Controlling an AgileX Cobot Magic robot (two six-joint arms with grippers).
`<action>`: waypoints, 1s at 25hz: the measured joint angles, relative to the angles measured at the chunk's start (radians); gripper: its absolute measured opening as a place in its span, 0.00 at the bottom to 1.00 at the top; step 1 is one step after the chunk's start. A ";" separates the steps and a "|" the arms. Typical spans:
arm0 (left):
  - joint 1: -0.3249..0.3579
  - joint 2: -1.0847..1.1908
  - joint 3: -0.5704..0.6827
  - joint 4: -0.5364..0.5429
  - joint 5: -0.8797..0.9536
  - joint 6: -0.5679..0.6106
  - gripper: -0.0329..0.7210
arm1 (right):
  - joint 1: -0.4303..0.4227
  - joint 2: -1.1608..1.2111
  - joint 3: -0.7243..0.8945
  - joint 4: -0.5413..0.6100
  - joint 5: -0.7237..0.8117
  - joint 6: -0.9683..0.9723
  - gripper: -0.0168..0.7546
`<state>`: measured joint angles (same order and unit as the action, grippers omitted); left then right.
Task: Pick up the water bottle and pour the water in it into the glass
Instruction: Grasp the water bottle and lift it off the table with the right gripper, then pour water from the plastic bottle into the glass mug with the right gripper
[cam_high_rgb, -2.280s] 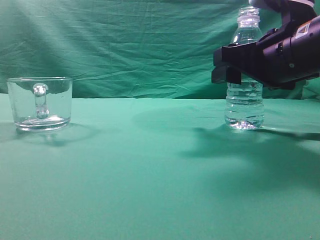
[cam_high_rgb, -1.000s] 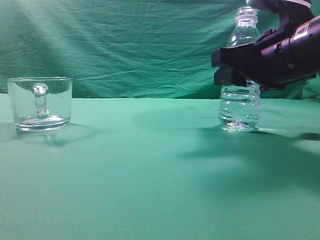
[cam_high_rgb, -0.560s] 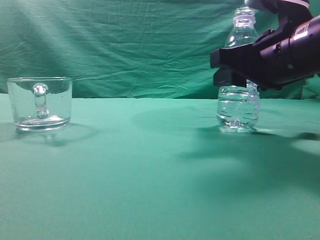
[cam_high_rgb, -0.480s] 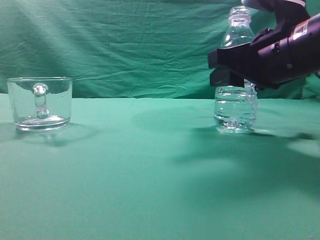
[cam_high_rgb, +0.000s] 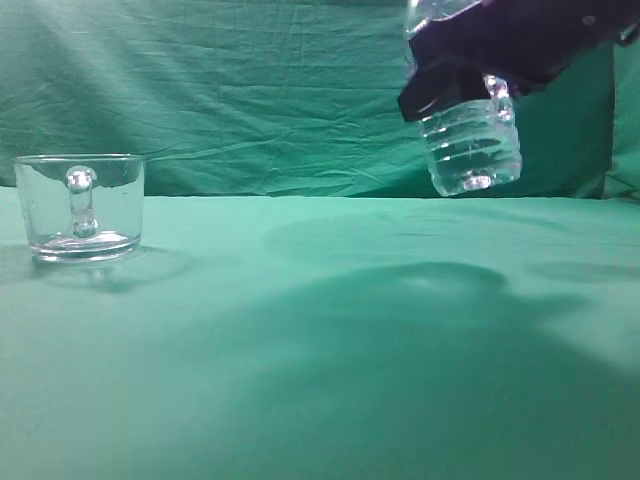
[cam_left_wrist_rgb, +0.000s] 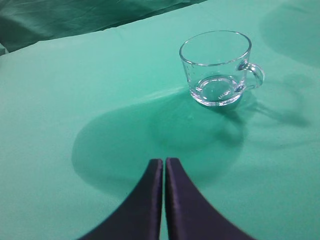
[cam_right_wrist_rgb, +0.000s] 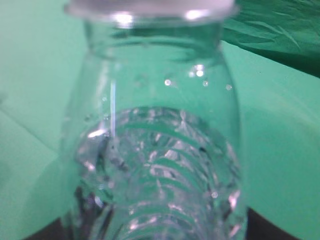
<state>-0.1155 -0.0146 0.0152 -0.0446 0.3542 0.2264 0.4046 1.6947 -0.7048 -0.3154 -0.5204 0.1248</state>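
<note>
The clear ribbed water bottle (cam_high_rgb: 470, 145) hangs in the air at the upper right of the exterior view, tilted, its neck cut off by the top edge. My right gripper (cam_high_rgb: 470, 75) is shut on its middle. In the right wrist view the bottle (cam_right_wrist_rgb: 155, 150) fills the frame, with water (cam_right_wrist_rgb: 160, 175) glinting in its ribbed lower body. The glass (cam_high_rgb: 80, 205), a short clear mug with a handle, stands on the cloth at far left; it also shows in the left wrist view (cam_left_wrist_rgb: 217, 67), empty. My left gripper (cam_left_wrist_rgb: 164, 167) is shut and empty, short of the glass.
A green cloth covers the table (cam_high_rgb: 300, 350) and hangs as a backdrop (cam_high_rgb: 250, 90). The arm's broad shadow lies across the cloth at centre and right.
My right gripper has lifted the bottle off the table, up and slightly left, tilting it. The glass and the left gripper have not moved.
</note>
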 joint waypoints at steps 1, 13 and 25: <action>0.000 0.000 0.000 0.000 0.000 0.000 0.04 | 0.007 -0.013 -0.018 -0.021 0.040 0.000 0.43; 0.000 0.000 0.000 0.000 0.000 0.000 0.04 | 0.152 0.007 -0.416 -0.147 0.481 -0.002 0.43; 0.002 0.000 0.000 0.000 0.000 0.000 0.04 | 0.225 0.267 -0.778 -0.341 0.659 -0.006 0.43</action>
<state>-0.1139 -0.0146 0.0152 -0.0446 0.3542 0.2264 0.6295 1.9618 -1.4828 -0.6562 0.1386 0.1192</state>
